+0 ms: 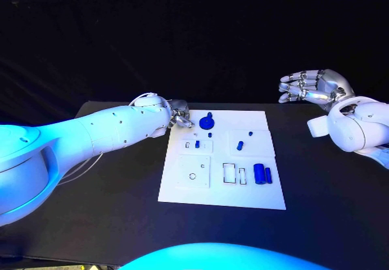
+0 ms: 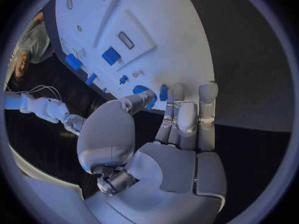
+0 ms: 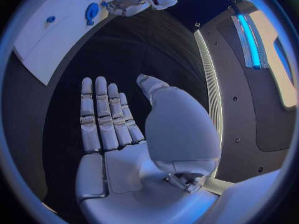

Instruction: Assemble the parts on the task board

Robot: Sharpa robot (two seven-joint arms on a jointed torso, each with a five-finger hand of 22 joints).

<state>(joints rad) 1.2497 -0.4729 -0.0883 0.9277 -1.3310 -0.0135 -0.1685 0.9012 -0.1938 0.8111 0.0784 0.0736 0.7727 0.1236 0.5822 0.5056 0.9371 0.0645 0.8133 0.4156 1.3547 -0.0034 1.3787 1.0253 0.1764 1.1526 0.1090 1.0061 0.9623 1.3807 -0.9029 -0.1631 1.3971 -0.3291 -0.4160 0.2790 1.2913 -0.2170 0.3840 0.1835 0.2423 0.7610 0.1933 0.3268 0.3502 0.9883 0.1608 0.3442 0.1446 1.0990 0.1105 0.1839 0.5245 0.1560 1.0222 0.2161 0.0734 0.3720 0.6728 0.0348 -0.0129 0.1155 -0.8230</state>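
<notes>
The white task board (image 1: 223, 194) lies in the middle of the black table. A round blue part (image 1: 207, 120) with a short stem stands near its far left corner. My left hand (image 1: 180, 111) is at that corner, just beside this part. In the left wrist view, the thumb and fingertips (image 2: 177, 92) are spread close around the blue part (image 2: 163, 92); I cannot tell whether they touch it. Small blue pieces (image 1: 240, 145) lie mid-board, and a blue cylinder (image 1: 259, 173) lies to the right. My right hand (image 1: 312, 84) is raised beyond the board's far right, open, fingers (image 3: 102, 114) straight, holding nothing.
The board has raised white plates with slots (image 1: 229, 173) and a ring-shaped hole (image 1: 193, 176). My left forearm (image 1: 97, 135) crosses the table left of the board. The black table (image 1: 324, 191) stretches around the board on all sides.
</notes>
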